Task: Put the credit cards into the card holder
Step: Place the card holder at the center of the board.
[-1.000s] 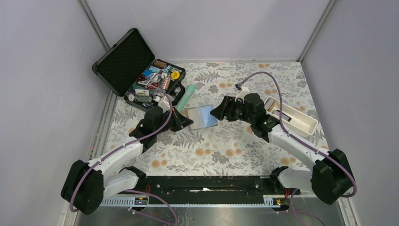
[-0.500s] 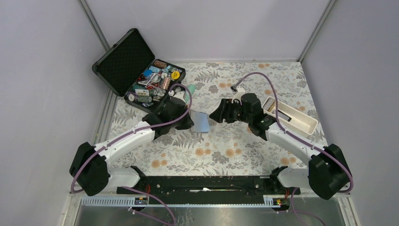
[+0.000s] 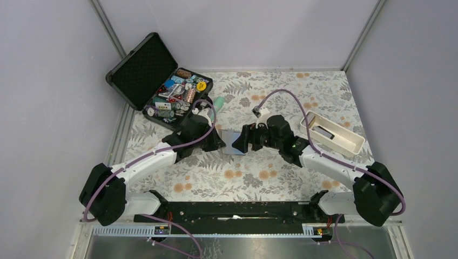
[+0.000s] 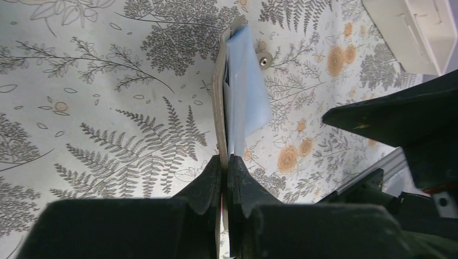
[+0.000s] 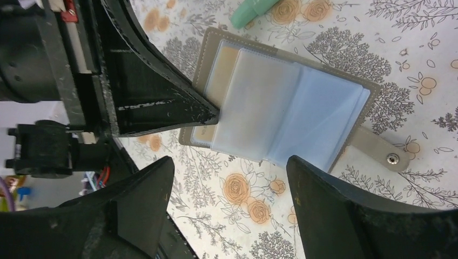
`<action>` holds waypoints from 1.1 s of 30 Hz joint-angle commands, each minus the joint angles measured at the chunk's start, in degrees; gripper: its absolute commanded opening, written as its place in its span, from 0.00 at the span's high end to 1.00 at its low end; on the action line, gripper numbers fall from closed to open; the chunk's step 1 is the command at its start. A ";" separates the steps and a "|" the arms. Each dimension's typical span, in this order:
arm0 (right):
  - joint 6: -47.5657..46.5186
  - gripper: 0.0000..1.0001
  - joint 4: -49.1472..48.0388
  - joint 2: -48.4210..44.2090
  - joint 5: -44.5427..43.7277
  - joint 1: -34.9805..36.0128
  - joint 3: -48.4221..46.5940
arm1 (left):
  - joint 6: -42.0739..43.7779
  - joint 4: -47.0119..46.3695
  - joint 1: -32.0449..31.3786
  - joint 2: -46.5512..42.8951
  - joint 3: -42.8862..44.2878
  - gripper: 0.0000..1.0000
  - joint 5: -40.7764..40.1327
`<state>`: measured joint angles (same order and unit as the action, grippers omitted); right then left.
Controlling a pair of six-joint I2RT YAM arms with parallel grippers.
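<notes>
A: Floral tablecloth [image 3: 259,178] is running wall to wall under both arms. What's changing, starting left?

B: Left gripper [image 4: 226,162] is sitting further in than a second ago. Its jaws are pressing together on the near edge of the card holder [image 3: 233,143], which is sticking straight out ahead of the fingertips. From above the holder is showing smaller than before, so it's probably being lifted or tilted; can't tell which.

A: Right side?

B: Right gripper [image 5: 229,162] has been sliding in, jaws spreading wider. They're standing apart and gripping nothing, with the holder just beyond the tips.

A: Meaning?

B: I'm reading it as one arm steadying the holder while the other is lining up on the pockets. No card is being carried yet.

A: Holder's look?

B: Grey-brown cover is lying open, snap strap [image 5: 386,157] trailing off the end farthest from the left gripper, clear sleeves [image 5: 254,97] fanning loose. A tan-yellow card [image 5: 224,67] is showing through beside the left fingertip. I'm not seeing loose credit cards. Something dark is lying in the white tray [image 3: 330,142], well behind the right gripper; can't tell what.
</notes>
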<state>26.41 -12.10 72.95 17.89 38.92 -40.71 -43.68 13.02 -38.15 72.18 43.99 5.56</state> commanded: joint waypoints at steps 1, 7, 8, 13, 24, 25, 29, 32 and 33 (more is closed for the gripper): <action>-3.90 0.15 -0.29 1.56 -8.24 2.64 -0.66 | -2.66 -7.97 0.65 -2.01 -0.83 1.00 4.55; -4.26 0.13 -1.29 4.78 -11.48 5.49 -1.37 | -4.20 -10.21 1.76 -3.81 -2.72 1.00 6.55; -4.26 0.13 -1.49 5.11 -11.94 5.84 -1.57 | -4.26 -10.35 1.83 -4.02 -2.94 1.00 6.69; -3.93 0.13 -1.95 7.32 -13.09 7.06 -2.97 | -4.57 -10.89 2.20 -4.34 -3.38 1.00 7.62; -1.85 0.13 -1.85 11.33 -15.62 8.28 -6.04 | -4.52 -11.85 2.29 -3.50 -3.52 1.00 8.88; -1.39 0.13 -1.01 11.78 -16.93 8.28 -6.40 | -4.67 -12.20 2.29 -3.60 -3.72 1.00 8.97; -0.43 0.15 3.20 13.04 -25.25 8.28 -7.36 | -4.92 -12.83 2.71 -4.12 -4.38 1.00 9.34; -1.26 0.15 7.34 13.88 -32.82 8.28 -7.84 | -4.92 -12.79 3.28 -4.76 -4.93 1.00 9.21; -1.55 0.14 8.89 13.90 -34.13 8.27 -7.95 | -4.88 -12.76 3.52 -4.96 -5.20 1.00 9.18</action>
<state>25.17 -8.97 85.84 -4.19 46.83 -46.04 -47.81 5.43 -35.20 69.67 39.05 12.19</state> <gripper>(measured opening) 0.852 0.047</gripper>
